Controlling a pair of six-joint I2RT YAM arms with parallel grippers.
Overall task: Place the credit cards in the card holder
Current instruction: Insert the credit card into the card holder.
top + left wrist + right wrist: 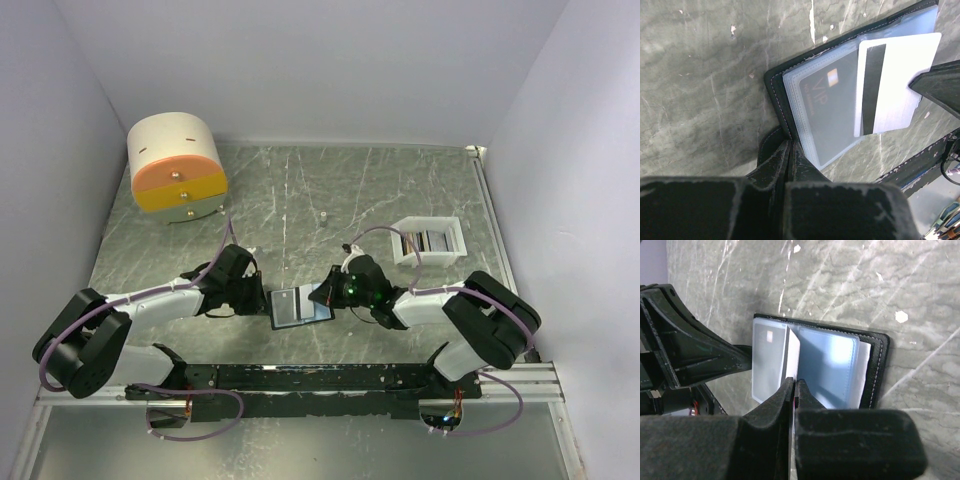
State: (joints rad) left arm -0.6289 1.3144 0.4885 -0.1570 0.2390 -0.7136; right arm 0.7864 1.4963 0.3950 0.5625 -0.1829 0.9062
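The black card holder (296, 307) lies open on the table between both arms, its bluish clear pockets facing up. My left gripper (790, 146) is shut on the holder's black edge (776, 95). A dark card marked VIP (826, 97) sits inside a pocket. My right gripper (795, 385) is shut on a credit card (792, 352) held on edge over the open card holder (879, 365). In the left wrist view this credit card (895, 85) shows a white back with a black stripe, partly over the pockets. More credit cards (424, 240) stand in the white tray.
The white tray (447, 250) stands right of centre, behind the right arm. A round cream-and-orange drawer box (178, 168) sits at the back left. A small white peg (325, 215) stands mid-table. White walls close in the table on three sides.
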